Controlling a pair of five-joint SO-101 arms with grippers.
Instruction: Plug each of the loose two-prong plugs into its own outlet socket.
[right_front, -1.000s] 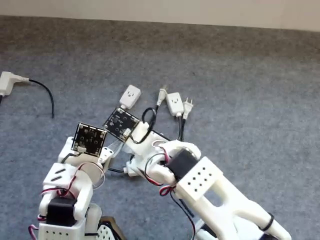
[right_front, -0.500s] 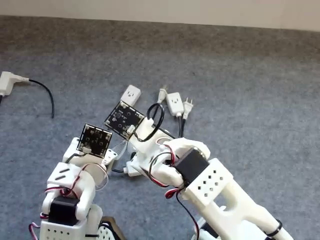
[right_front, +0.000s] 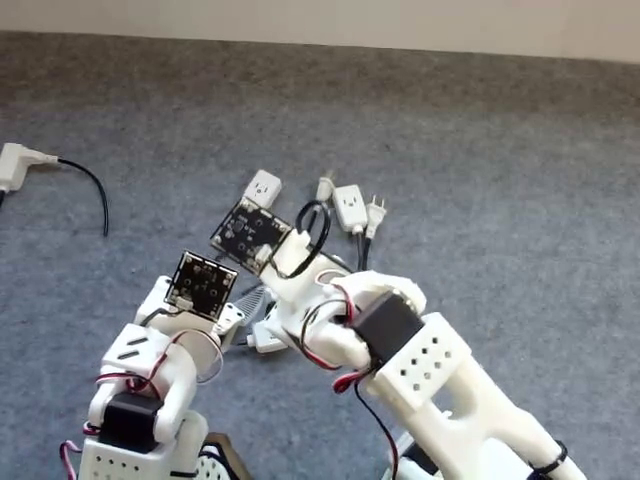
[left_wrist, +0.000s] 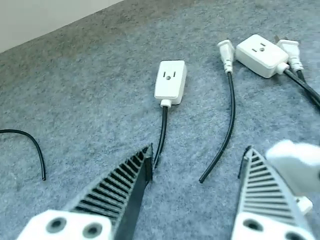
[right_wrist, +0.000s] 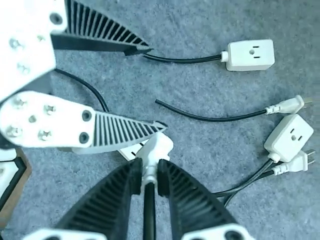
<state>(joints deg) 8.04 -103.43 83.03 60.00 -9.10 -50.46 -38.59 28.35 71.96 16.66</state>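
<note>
My right gripper (right_wrist: 148, 170) is shut on a white plug (right_wrist: 156, 146), whose black cord runs back between the fingers. The same plug (left_wrist: 295, 165) shows beside my left gripper (left_wrist: 198, 152), which is open well above the carpet and holds nothing. On the carpet beyond lie a white outlet socket (left_wrist: 170, 79) on a black cord, a loose plug (left_wrist: 226, 50), a second socket (left_wrist: 260, 52) and another loose plug (left_wrist: 290, 49). In the high view both sockets (right_front: 262, 188) (right_front: 350, 207) lie just past the two wrists.
Grey carpet (right_front: 500, 150) covers the whole work area. A further white plug (right_front: 12, 165) with a black cord (right_front: 95, 195) lies at the far left edge. A short loose cord end (left_wrist: 35, 150) lies near my left gripper.
The left wrist has swung right, closer to the right arm. The right arm has shifted slightly, its wrist nearer the sockets, still holding the plug.
</note>
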